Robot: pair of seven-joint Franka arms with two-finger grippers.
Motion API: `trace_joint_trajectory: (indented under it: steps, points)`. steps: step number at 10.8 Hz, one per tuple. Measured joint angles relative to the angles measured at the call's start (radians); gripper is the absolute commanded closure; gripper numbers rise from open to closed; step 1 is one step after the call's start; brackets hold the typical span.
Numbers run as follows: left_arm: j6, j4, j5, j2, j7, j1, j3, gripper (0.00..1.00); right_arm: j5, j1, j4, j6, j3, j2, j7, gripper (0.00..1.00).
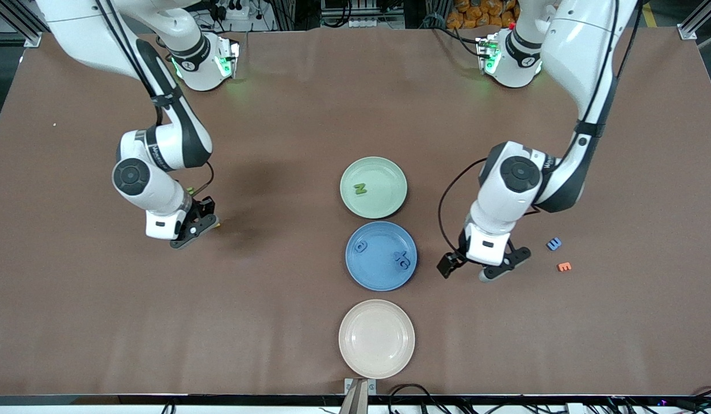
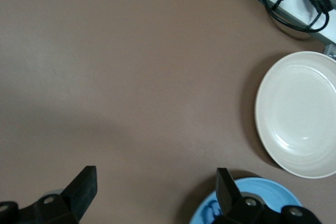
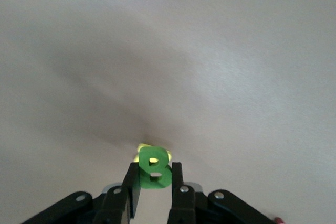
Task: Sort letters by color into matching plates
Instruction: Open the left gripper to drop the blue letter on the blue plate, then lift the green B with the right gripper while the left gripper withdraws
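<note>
One small green chunky letter (image 3: 153,169) sits pinched in my right tool (image 3: 152,184) — a shallow grip could drop it before the pale mint plate (image 1: 373,187). My left tool (image 1: 483,268) hangs spread, empty, beside the round blue plate (image 1: 381,255).

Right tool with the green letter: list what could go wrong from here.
1. The right tool pinches the green letter by its lower part only; it might twist or slip out on the way to the green plate.
2. A yellow piece shows just under the letter; it could be dragged along.
3. The open left tool hangs beside the blue plate, so the arms may crowd each other at the plates.
</note>
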Motion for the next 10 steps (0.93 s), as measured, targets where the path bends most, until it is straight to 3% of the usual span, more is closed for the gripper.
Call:
trace_joint_trajectory:
  steps: [7,10]
  points:
    - [-0.357,0.007,0.000,-0.078,0.528,0.209,-0.006,0.00,0.001,0.251,0.019,-0.010,0.034,0.003,0.513,1.00]
    - [-0.446,0.007,-0.007,-0.102,0.726,0.275,-0.006,0.00,0.001,0.335,0.057,-0.012,0.063,0.015,0.709,1.00]
